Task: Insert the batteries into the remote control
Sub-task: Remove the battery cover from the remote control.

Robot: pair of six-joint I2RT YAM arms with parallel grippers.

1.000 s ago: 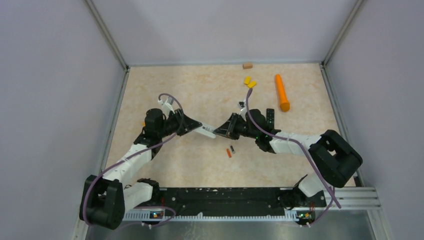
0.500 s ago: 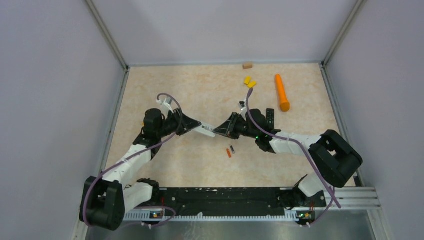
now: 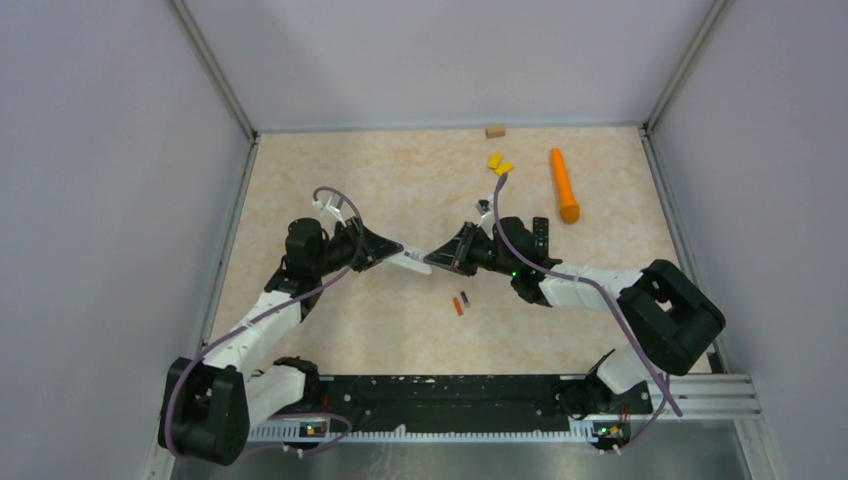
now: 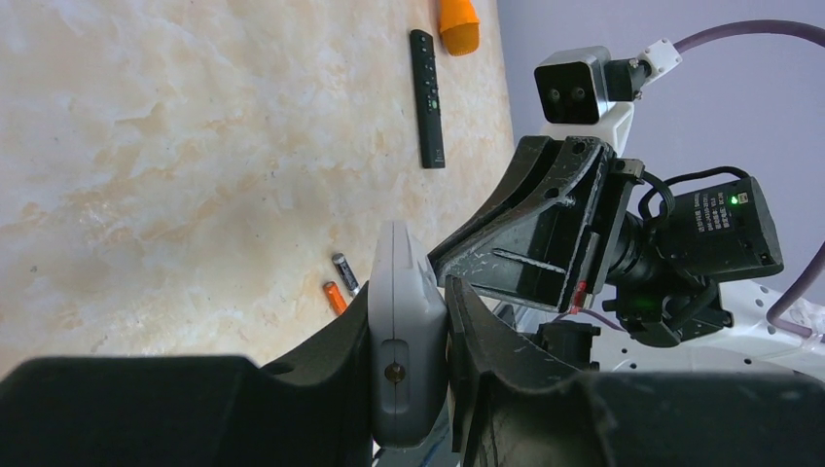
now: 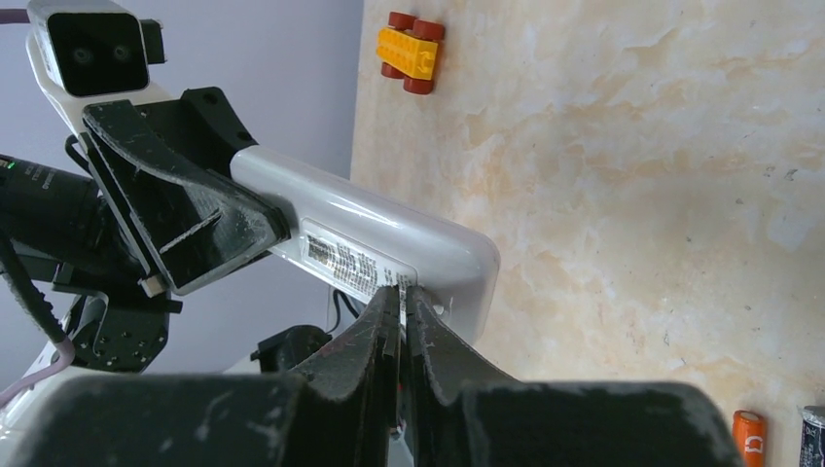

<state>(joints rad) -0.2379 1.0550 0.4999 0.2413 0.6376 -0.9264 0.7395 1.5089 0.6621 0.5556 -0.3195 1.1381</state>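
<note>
My left gripper (image 3: 396, 252) is shut on one end of a light grey remote control (image 3: 412, 261) and holds it above the table. In the left wrist view the remote (image 4: 404, 341) sits edge-on between the fingers. My right gripper (image 5: 401, 292) is shut, and its tips touch the remote's labelled back (image 5: 389, 243) near the free end. An orange-red battery (image 3: 458, 307) and a dark battery (image 3: 465, 298) lie side by side on the table below. They also show in the left wrist view (image 4: 335, 297) and at the right wrist view's corner (image 5: 747, 433). The blue battery and the second dark battery are out of view.
A slim black remote (image 3: 540, 237) lies right of the right wrist. A long orange cylinder (image 3: 564, 184) lies behind it. Yellow blocks (image 3: 499, 164) and a tan block (image 3: 495, 130) sit near the back wall. Grey walls enclose the table.
Almost nothing differs. Both grippers stay on the grey remote, and the left arm's elbow has shifted very slightly.
</note>
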